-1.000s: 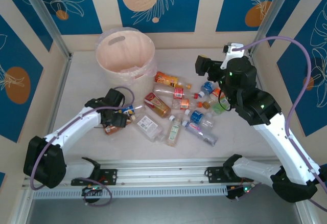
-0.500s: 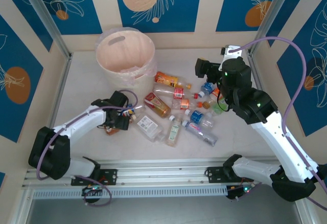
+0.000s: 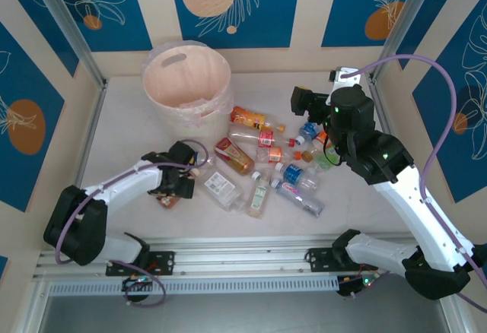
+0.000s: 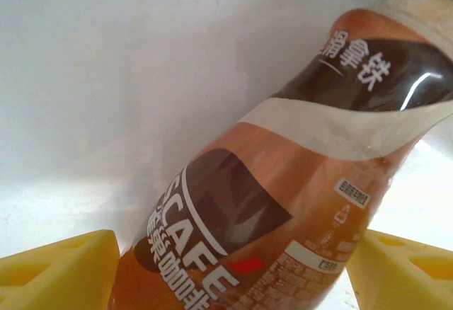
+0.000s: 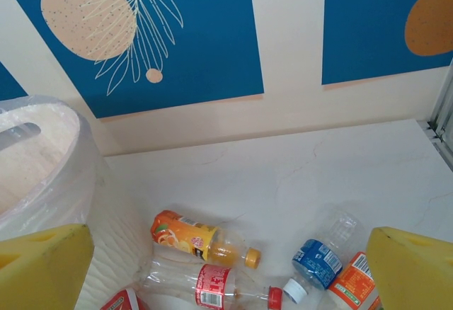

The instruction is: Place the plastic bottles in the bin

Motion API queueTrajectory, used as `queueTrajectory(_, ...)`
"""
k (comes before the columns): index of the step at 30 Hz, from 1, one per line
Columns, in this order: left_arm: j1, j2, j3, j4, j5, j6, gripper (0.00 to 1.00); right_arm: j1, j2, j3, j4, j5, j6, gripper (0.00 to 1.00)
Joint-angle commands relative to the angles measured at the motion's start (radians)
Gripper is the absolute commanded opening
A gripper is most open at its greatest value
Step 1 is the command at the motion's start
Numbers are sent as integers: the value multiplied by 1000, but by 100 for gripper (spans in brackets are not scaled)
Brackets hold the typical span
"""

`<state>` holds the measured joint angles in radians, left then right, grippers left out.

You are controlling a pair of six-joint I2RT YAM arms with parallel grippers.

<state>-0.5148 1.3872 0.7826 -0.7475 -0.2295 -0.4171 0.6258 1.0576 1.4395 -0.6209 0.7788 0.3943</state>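
Observation:
A brown coffee bottle (image 4: 283, 154) with a pale cap lies on the white table between the yellow fingers of my left gripper (image 4: 233, 260). The pads sit hard by both its sides; whether they press it is unclear. In the top view that gripper (image 3: 176, 187) is low at the left of the bottle pile, over the brown bottle (image 3: 167, 198). My right gripper (image 3: 300, 99) hangs open and holding nothing above the pile's far right side. Below it lie an orange-label bottle (image 5: 195, 236), a red-label bottle (image 5: 212, 285) and a blue-label bottle (image 5: 318, 260). The bin (image 3: 221, 67) stands at the back left.
Several more bottles (image 3: 293, 188) lie scattered across the middle of the table. The bin's clear liner (image 5: 49, 182) bulges beside the orange-label bottle. Metal frame posts (image 3: 76, 36) and patterned walls close in the sides and back.
My left gripper has sunk onto the brown bottle and slid a little toward the near edge, its jaws narrowing around it. The right arm shifted slightly left and down early on, then held still.

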Motion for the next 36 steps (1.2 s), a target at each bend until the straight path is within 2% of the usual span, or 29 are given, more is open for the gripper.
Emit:
queueTrajectory(1,-13,38,-13,-5,8,-19,85,-6,-6,-10,18,22,14,99)
queueTrajectory(8,-13,86,0,9,2,-21,86,-6,-17,-23,21,32,11,99)
queueTrajectory(14,-21,86,16,-18,-12,-26,74,-7,-30,-27,21,45,6,99)
queueTrajectory(26,-26,-73,-6,-89,13,-71,62,-8,-60,-42,35,78,2,99)
queueTrajectory(36,-27,-288,-23,-193,1,-175,57,-8,-77,-44,23,81,-3,99)
